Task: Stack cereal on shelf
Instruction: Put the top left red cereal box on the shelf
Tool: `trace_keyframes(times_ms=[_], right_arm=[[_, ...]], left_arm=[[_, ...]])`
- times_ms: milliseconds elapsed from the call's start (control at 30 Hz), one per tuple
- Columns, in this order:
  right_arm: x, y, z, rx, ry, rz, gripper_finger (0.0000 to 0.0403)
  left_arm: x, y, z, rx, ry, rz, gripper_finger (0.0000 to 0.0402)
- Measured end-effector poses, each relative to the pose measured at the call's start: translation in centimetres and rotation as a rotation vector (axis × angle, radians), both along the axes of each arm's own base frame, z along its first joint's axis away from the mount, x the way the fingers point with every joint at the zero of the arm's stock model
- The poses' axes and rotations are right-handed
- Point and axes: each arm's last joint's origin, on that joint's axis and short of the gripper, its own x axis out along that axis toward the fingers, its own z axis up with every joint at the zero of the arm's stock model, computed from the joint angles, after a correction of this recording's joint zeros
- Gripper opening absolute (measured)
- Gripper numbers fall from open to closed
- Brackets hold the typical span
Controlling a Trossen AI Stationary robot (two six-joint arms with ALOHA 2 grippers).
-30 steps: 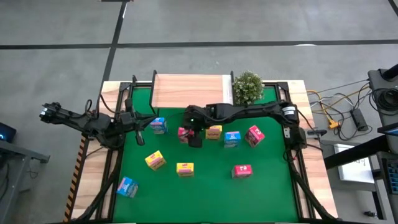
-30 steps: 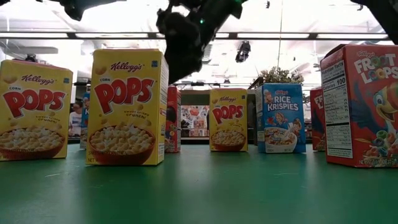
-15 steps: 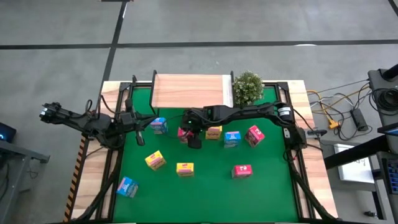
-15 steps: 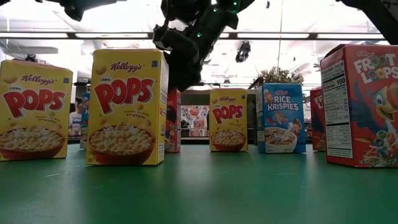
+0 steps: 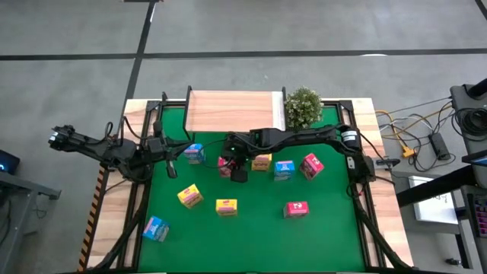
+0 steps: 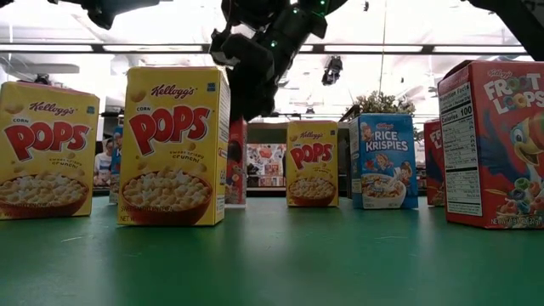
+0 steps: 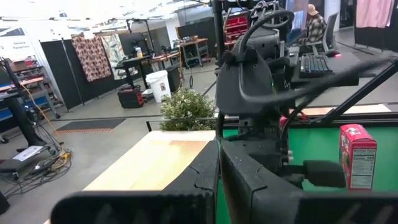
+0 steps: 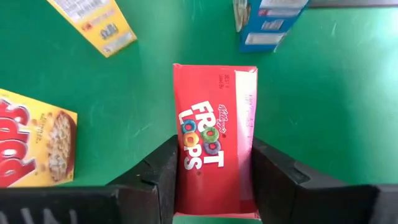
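Note:
My right gripper [image 5: 237, 170] [image 8: 214, 149] points down over a pink-red cereal box [image 8: 214, 134] [image 5: 224, 163] that stands on the green table near the middle. It is open, with one finger on each side of the box. In the low view the gripper [image 6: 252, 106] hangs just over this box [image 6: 236, 161]. My left gripper [image 5: 172, 160] [image 7: 219, 171] waits shut above the table's left part, near a blue box [image 5: 194, 154]. The light-wood shelf [image 5: 234, 111] stands bare at the far edge. My right gripper comes from above, pointing down. Its fingers [image 8: 163, 177] flank the two broad sides of the pink-red box [image 8: 186, 186] near its top. I cannot tell whether they touch it. The box stands upright on the table.
Other boxes stand around: yellow [image 5: 262, 162], blue [image 5: 284, 170] and pink-red [image 5: 311, 165] in a row to the right, yellow ones [image 5: 189, 196] [image 5: 226, 206], a pink-red one [image 5: 296, 208] and a blue one [image 5: 155, 228] nearer. A potted plant [image 5: 303, 106] stands beside the shelf's right end.
My right arm has reached slightly farther toward the table's left, and its gripper has settled a little lower over the pink-red box. The boxes have stayed in place.

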Motion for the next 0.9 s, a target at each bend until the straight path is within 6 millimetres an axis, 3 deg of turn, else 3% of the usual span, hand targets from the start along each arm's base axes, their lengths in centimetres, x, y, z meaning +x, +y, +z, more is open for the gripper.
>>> trace_keyframes(times_ms=[133,300,500,700,900], right_arm=[[-0.9,-0.4,3.1,-0.012,-0.069,-0.001,0.0161],[-2.0,-1.7,8.7,-0.027,-0.146,-0.019,0.0157],[-3.1,-4.6,14.3,-0.1,-0.254,-0.031,0.0154],[-4.4,-8.8,16.0,-0.197,-0.291,-0.065,0.0157],[-4.5,-12.7,15.2,-0.213,-0.305,-0.095,0.0157]], left_arm=[[0.0,0.0,0.0,0.0,0.001,0.0,0.0],[0.0,0.0,0.0,0.0,0.0,0.0,0.0],[0.0,0.0,-0.2,0.007,0.021,0.0,0.0],[0.0,0.0,-0.2,0.004,0.024,0.0,0.0],[0.3,-0.1,-0.4,-0.013,0.029,0.0,0.0]])
